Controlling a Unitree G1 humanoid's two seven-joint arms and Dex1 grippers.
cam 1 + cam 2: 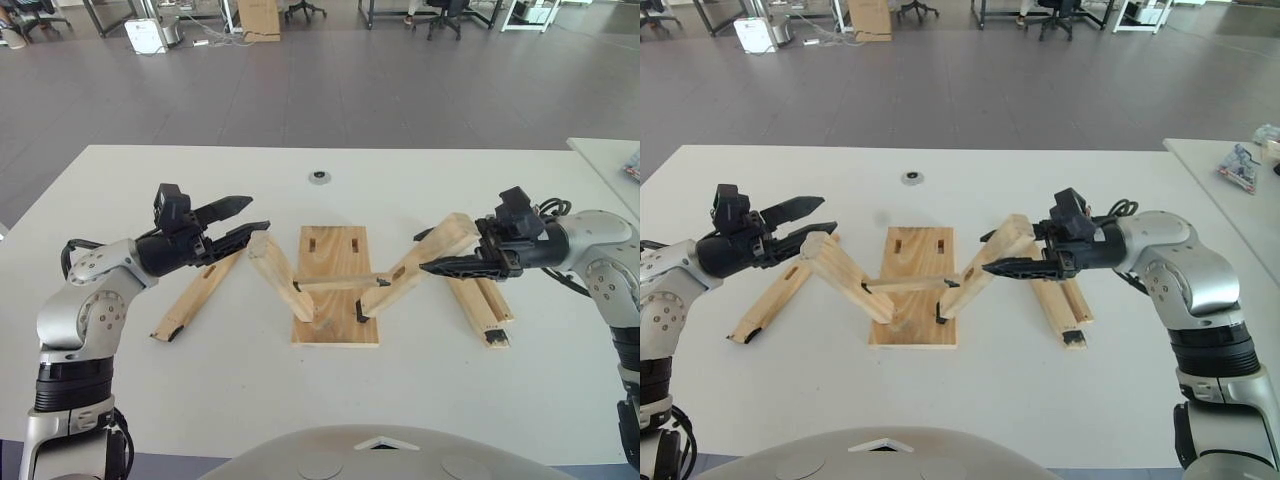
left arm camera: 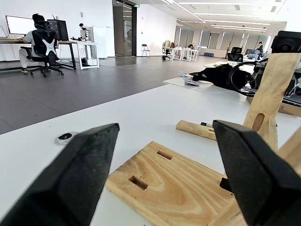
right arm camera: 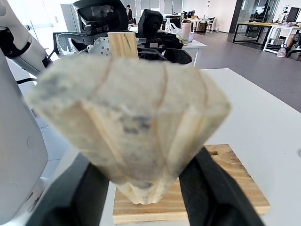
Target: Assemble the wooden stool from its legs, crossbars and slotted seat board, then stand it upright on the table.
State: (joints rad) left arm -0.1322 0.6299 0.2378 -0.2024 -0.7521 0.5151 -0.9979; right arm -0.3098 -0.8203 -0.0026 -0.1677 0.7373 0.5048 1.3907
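Note:
The slotted seat board (image 1: 335,325) lies flat mid-table. On it two legs lean apart in a V, joined by a thin crossbar (image 1: 340,284). My right gripper (image 1: 436,252) is shut on the upper end of the right leg (image 1: 425,260); the leg's end (image 3: 131,117) sits between both fingers in the right wrist view. My left gripper (image 1: 238,220) is open beside the top of the left leg (image 1: 280,275), with nothing between its fingers (image 2: 70,183). Beyond them lies the seat board (image 2: 169,188).
A spare leg (image 1: 195,297) lies flat on the table under my left arm. More wooden pieces (image 1: 482,300) lie flat to the right of the board, under my right gripper. A small round fitting (image 1: 319,178) sits at the back centre. A second table (image 1: 610,160) adjoins at far right.

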